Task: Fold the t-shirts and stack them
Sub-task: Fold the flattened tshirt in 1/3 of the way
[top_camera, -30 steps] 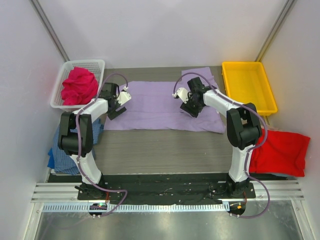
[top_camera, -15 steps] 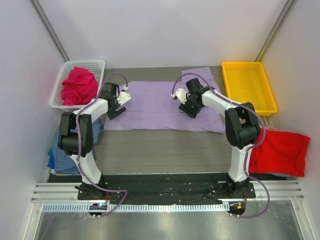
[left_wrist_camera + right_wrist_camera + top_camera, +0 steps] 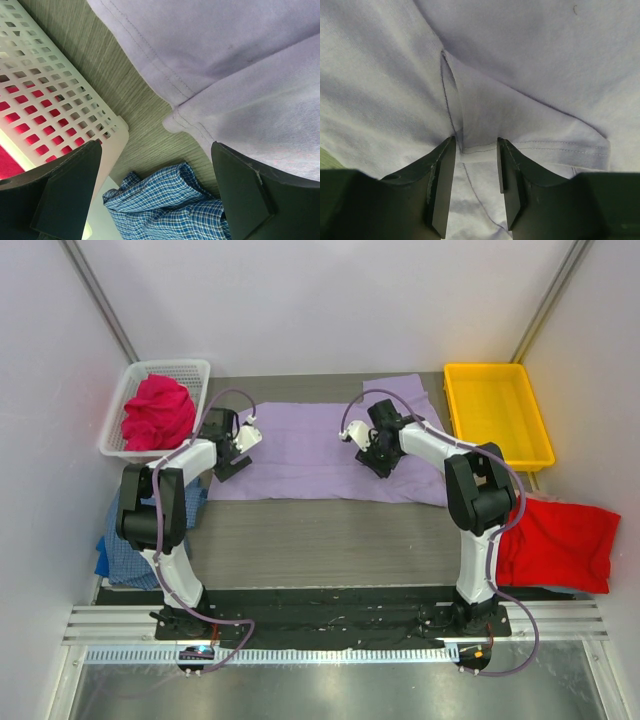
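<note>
Lavender t-shirt (image 3: 300, 455) spread on worktop (image 3: 320, 530), ungripped
Your right end effector (image 3: 475, 185), jaws barely parted on the 3 o'clock seam fold, may pinch one layer; left end effector (image 3: 156, 195), jaws spread wide at 9 o'clock, may miss the hem

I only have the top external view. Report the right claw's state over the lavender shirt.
Observer: The right wrist view shows the right claw open, its fingers a narrow gap apart, with nothing pinched.
Operator: Say what lies in that gap.
Observer: A stitched seam of the lavender t-shirt runs into it, and the cloth is puckered there.
Operator: Now give me the left claw.
Observer: The left claw is wide open above the shirt's folded hem corner and holds nothing.
</note>
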{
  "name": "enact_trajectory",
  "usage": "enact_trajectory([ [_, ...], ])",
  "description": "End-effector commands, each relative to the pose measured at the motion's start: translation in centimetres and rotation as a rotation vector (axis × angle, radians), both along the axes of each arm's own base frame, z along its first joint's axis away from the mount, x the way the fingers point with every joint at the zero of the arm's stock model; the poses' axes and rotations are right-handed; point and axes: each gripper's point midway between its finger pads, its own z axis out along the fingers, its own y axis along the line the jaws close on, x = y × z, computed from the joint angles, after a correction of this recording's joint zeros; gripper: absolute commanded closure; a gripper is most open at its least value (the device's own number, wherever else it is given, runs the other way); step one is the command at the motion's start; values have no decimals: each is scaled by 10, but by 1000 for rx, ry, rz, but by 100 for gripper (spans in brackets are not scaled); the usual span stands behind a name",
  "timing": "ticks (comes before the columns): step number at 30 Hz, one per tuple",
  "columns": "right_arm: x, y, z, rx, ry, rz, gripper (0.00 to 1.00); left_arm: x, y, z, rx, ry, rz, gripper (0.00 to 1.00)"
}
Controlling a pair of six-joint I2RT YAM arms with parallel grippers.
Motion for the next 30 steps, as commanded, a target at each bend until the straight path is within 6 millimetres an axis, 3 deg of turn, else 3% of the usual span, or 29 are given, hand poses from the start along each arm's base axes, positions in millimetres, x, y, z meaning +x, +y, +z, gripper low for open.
enact_trajectory([
  [1,10,6,6,15,-42,2,56,6,6,12,25,-50,7,3],
  [4,9,5,5,9,-42,3,65,5,4,10,22,-47,5,3],
  [8,10,4,5,4,-44,1,87,5,5,9,24,-44,6,3],
  [12,16,4,10,1,-60,-5,99,4,5,8,18,-43,7,3],
  [30,75,6,49,-67,-205,-22,99,0,6,4,29,-30,4,2],
])
